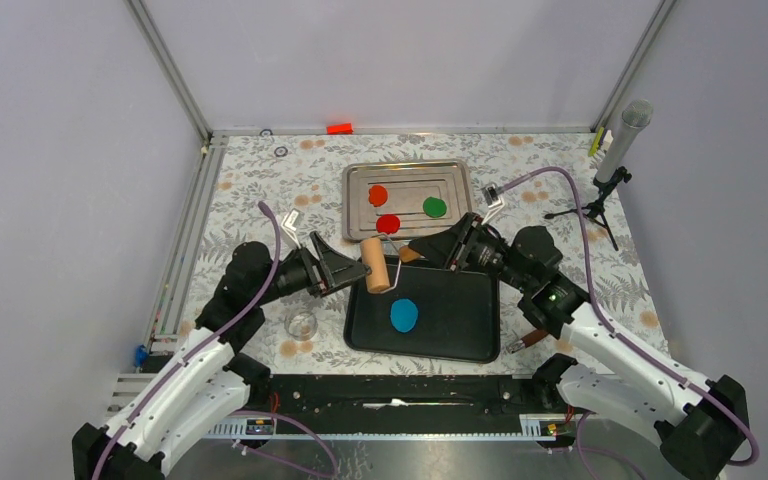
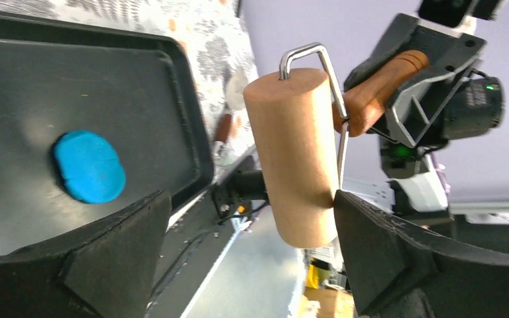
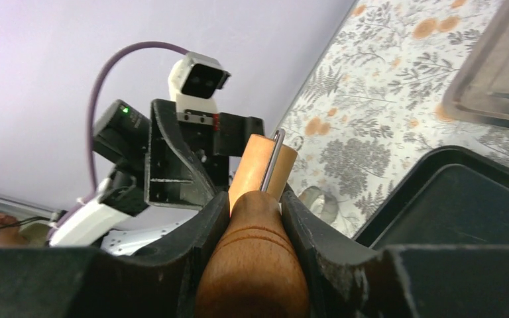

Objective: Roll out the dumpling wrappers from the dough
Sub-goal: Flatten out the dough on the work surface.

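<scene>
Bright blue puck of soft clay, the dough point(image 1: 404, 316): flat on the floor of the shallow black plastic tray point(image 1: 460, 325), left of its middle, touched by neither arm. Over the tray's far-left rim, a pale wooden rolling pin point(image 1: 375, 265) with a wire yoke, held in the air. Right gripper point(image 1: 428, 248) clamped on the turned brown handle. Left gripper point(image 1: 348, 268) facing the barrel from the left, fingers spread wide.

Further back, a rectangular steel tray point(image 1: 407, 167) carrying three small clay discs, the wrappers: orange-red point(image 1: 378, 195), red point(image 1: 389, 223), green point(image 1: 434, 207), each apart from the others. Under everything, a floral tablecloth point(image 1: 260, 200). Around it, pale lilac walls and aluminium posts. Small clear glass point(image 1: 302, 324) near the black tray's left edge, and a microphone on a tripod point(image 1: 615, 160) at far right.

Only from the left wrist: the puck's thickness and rounded edge, plus a clear gap between one black finger point(image 2: 126, 245) and the barrel. Other finger close against it, contact unclear. Only from the right wrist: handle wedged tight between both fingers point(image 3: 205, 225).

Bare black floor right of the puck, with a raised rim all round.
</scene>
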Available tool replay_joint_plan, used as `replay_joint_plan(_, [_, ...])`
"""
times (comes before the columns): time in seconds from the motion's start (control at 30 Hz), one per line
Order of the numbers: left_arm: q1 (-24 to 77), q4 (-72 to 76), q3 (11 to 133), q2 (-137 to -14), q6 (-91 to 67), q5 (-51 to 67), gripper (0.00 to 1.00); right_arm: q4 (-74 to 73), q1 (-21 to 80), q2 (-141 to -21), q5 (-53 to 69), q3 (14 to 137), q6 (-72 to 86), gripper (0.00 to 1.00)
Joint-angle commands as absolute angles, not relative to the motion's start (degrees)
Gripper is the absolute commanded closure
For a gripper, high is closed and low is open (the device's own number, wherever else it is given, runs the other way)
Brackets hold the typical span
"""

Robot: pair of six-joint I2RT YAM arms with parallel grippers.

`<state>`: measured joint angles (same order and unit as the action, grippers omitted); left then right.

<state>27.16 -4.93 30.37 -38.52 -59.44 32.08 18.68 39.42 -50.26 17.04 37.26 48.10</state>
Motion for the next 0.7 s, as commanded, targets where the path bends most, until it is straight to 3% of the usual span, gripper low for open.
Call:
replay_joint_plan(0.0, [26.9, 17.0, 27.4, -39.2, -70.4, 39.9, 0.01, 32.1, 39.0, -51.3, 21.0, 37.7, 53.9, 1.00])
replay_joint_plan(0.27, [27.3, 30.5, 25.8, -43.5, -78.3, 40.0, 0.01, 38.7, 39.1, -55.1, 23.2, 37.8, 56.8, 1.00])
replay_joint_plan(0.4, [28.8, 32.8, 26.1, -45.5, -79.0, 39.3, 0.06, 40.7, 39.1, -56.8, 23.7, 38.2, 57.5, 1.00])
replay_joint_plan(0.57, [31.6, 35.3, 26.6, -48.0, -79.9, 37.6, 0.26, 42.5, 39.2, -58.2, 24.5, 38.0, 58.3, 1.00])
replay_joint_plan(0.67, [32.1, 35.3, 26.7, -48.6, -80.1, 36.7, 0.51, 41.9, 39.2, -58.0, 24.8, 38.1, 57.9, 1.00])
